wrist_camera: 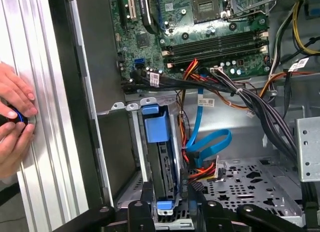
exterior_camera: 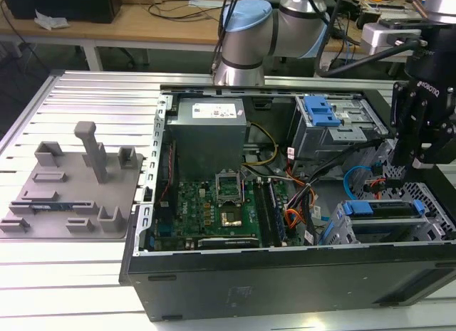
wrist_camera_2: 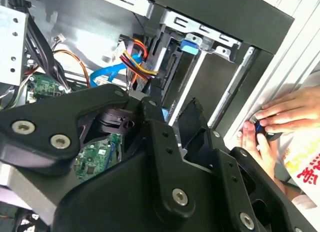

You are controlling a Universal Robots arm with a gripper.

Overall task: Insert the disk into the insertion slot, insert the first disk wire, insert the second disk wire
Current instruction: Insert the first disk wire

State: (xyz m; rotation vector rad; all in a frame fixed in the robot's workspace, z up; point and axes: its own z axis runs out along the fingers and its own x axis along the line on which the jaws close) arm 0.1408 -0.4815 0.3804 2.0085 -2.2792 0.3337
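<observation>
The disk [wrist_camera: 166, 167], silver with a blue caddy handle [wrist_camera: 156, 123], sits edge-on inside the insertion slot [wrist_camera: 136, 142], a low grey bay. In the exterior view the disk [exterior_camera: 388, 211] lies in that slot [exterior_camera: 434, 210] at the case's front right corner. My gripper [wrist_camera: 168, 194] hangs over the slot's end, open, one black finger [wrist_camera: 146, 194] on each side of the caddy with gaps. It also shows above the bay [exterior_camera: 415, 164]. A blue flat wire [wrist_camera: 210, 142] and a red, yellow and black wire bundle [wrist_camera: 202, 171] lie beside the disk; whether either is plugged in I cannot tell.
A taller grey cage with a blue latch [exterior_camera: 320, 110] stands behind the slot. The motherboard [exterior_camera: 214, 203] and power supply [exterior_camera: 210, 128] fill the case's left. A person's hands [wrist_camera: 15, 117] rest on the ribbed table beside the case. A grey fixture plate [exterior_camera: 71, 188] lies at the exterior view's left.
</observation>
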